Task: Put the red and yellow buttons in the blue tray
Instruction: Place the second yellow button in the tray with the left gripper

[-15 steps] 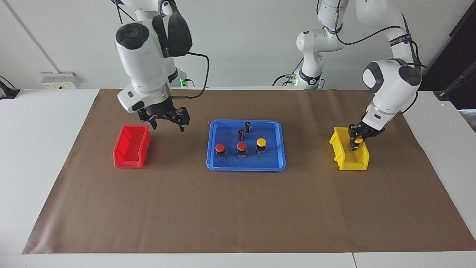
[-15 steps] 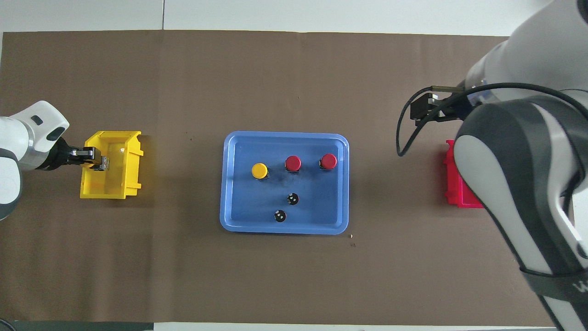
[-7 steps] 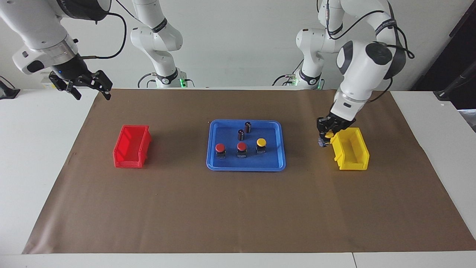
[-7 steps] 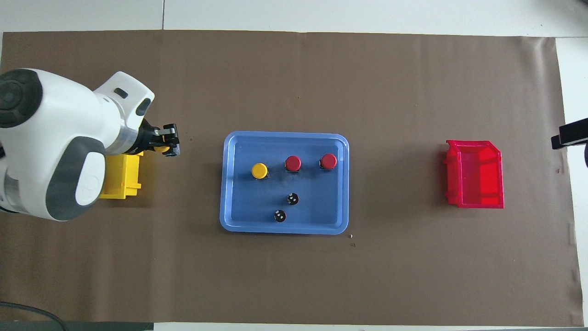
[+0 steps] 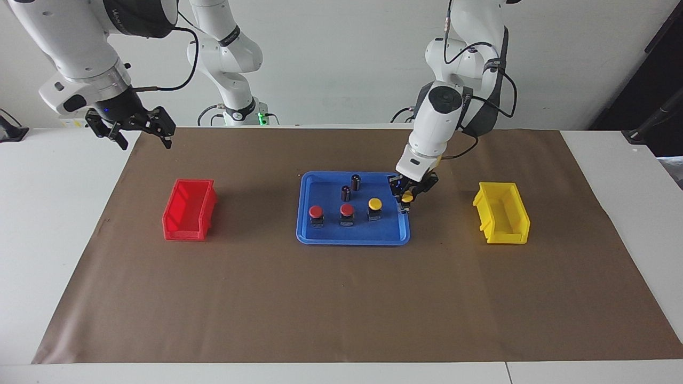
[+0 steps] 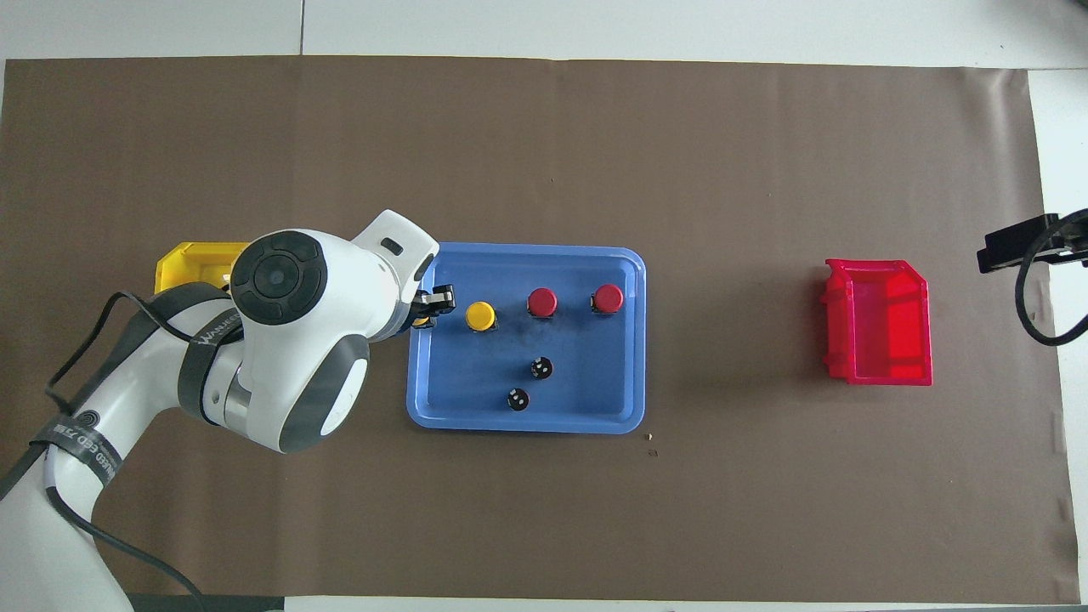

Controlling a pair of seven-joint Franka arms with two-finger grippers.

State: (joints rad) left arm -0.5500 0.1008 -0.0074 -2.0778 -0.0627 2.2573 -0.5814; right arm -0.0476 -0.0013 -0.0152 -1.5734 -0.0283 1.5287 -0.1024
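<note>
The blue tray (image 5: 331,236) lies mid-table and also shows in the overhead view (image 6: 595,387). In it stand two red buttons (image 5: 316,212) (image 5: 347,210) and one yellow button (image 5: 375,204); they also show in the overhead view: the red ones (image 6: 608,297) (image 6: 542,301) and the yellow one (image 6: 480,315). My left gripper (image 5: 407,200) is shut on a second yellow button (image 5: 407,198), low over the tray's rim at the left arm's end. In the overhead view this gripper (image 6: 429,307) largely hides that button. My right gripper (image 5: 145,142) is open and empty, raised over the mat's side edge.
Two dark capless cylinders (image 5: 355,182) (image 5: 346,192) stand in the tray, nearer to the robots than the buttons. A red bin (image 5: 189,209) sits toward the right arm's end. A yellow bin (image 5: 502,212) sits toward the left arm's end.
My left gripper lifted the yellow button out of the yellow bin and carried it over to the blue tray's rim. My right gripper rose away from the red bin to the mat's side edge.
</note>
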